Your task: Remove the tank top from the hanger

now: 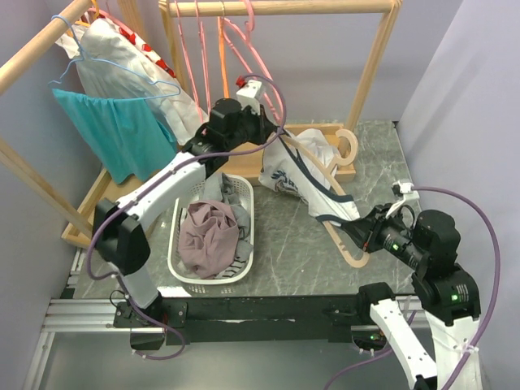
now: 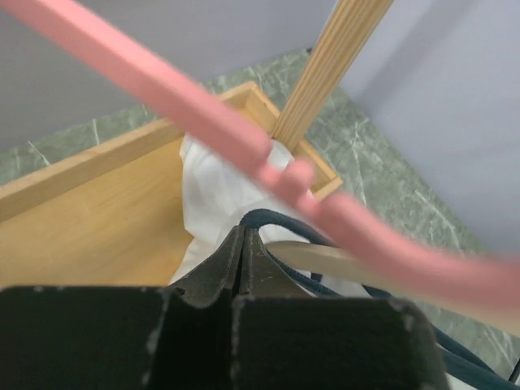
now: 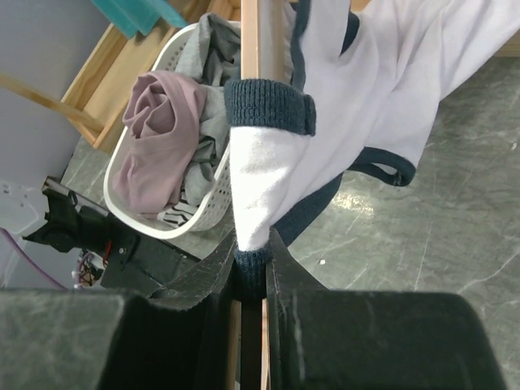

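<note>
The white tank top point(image 1: 313, 175) with navy trim hangs on a wooden hanger point(image 1: 351, 253) that slants over the table, its hook point(image 1: 348, 145) at the far end. My left gripper point(image 1: 272, 142) sits at the garment's upper left. In the left wrist view it point(image 2: 242, 231) is shut, with the navy strap point(image 2: 276, 218) coming out at its tips, beside the pale hanger bar point(image 2: 325, 258). My right gripper point(image 1: 357, 236) is at the hanger's near end. In the right wrist view it point(image 3: 252, 244) is shut on the hanger point(image 3: 250, 41) with the tank top's point(image 3: 366, 73) navy edge pinched in.
A white laundry basket point(image 1: 175, 252) with crumpled clothes stands left of the hanger. Behind is a wooden clothes rack point(image 1: 284, 6) with pink hangers point(image 1: 236, 41) and a teal garment point(image 1: 114, 130). A pink hanger point(image 2: 203, 114) crosses close above my left gripper, next to a rack post point(image 2: 333, 65).
</note>
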### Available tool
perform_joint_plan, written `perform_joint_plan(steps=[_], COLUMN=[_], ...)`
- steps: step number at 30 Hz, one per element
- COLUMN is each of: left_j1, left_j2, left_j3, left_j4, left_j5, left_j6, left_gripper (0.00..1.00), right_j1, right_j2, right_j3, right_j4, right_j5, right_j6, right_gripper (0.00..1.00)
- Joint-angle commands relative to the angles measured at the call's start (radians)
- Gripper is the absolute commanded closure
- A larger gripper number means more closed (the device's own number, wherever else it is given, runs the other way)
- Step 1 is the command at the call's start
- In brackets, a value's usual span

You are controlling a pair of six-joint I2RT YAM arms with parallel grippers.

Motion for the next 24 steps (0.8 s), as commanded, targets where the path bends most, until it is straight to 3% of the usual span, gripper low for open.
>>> perform_joint_plan(steps=[1,9,16,18,21,22,23,24], left_j1=[0.018,0.02,-0.051,-0.092,-0.166,-0.192,-0.201,-0.207], left_j2=[0.078,0.071,-0.067,-0.119,-0.207,-0.228,-0.269,-0.286], left_j3=[0.103,0.019,-0.173,-0.198,-0.256,-0.27,-0.282,-0.296], left_j4=[-0.1,-0.107,0.021,0.007,0.018,0.024,0.031,0.031], left_j5=[-0.044,0.007,0.194,0.148,0.102,0.061,0.054,0.051], left_j6=[-0.003,-0.065,-0.066,-0.048,-0.042,-0.051,-0.057,-0.063], left_gripper=[0.99,0.99,0.98,0.69,0.43,0.29,0.01,0.01], right_j1=[0.004,0.006,0.004,0.006,0.004,0.006,0.004,0.004], right_j2=[-0.07,-0.101,-0.093,-0.084,-0.057,-0.038,-0.031,-0.026], right_j3=[0.063,0.077,0.014,0.009,0.0,-0.006,-0.009,-0.014], right_j4=[0.009,0.071,0.17,0.189,0.21,0.215,0.221,0.233], right_j5=[-0.028,0.007,0.137,0.186,0.191,0.174,0.168,0.168], right_j6=[-0.02,-0.017,0.035,0.046,0.05,0.047,0.047,0.052], right_gripper=[1.0,1.0,1.0,1.0,1.0,1.0,1.0,1.0])
